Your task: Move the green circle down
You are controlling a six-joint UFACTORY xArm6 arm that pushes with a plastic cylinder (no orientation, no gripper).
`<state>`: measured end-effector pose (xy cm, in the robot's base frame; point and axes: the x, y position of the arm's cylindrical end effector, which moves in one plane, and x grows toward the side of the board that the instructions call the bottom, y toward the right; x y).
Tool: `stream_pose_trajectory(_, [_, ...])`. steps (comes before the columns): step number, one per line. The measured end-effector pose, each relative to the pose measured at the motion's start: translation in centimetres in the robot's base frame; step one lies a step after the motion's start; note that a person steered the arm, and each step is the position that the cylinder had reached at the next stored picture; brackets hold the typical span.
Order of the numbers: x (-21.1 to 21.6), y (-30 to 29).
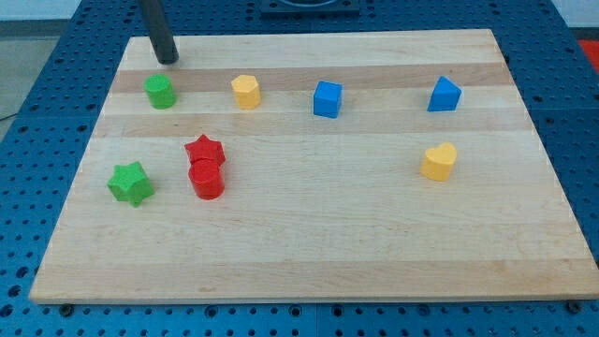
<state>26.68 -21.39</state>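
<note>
Camera view shows eight blocks on the table [309, 253]: green circle [160, 92] at ten o'clock, green star [130, 183], red star [205, 150] touching a red cylinder [206, 180], yellow hexagon [245, 91], yellow heart [438, 161], blue cube [328, 98] and blue wedge [445, 95]. There is no pincer, only a rod; my tip [168, 60] sits just beside the green circle at its twelve o'clock, apart from it. The rod's upper part is cut off by the view's top.

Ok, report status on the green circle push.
My tip just above green circle, not touching. Circle near board's top-left. Green star sits below it, slightly left, in the downward path.
</note>
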Motion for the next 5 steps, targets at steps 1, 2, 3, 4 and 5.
stream_pose_trajectory(1, [4.3, 0.1])
stream_pose_trajectory(2, [9.0, -0.1])
stream_pose_trajectory(3, [8.1, -1.6])
stream_pose_trajectory(4, [6.4, -5.8])
stream_pose_trajectory(5, [9.0, -7.6])
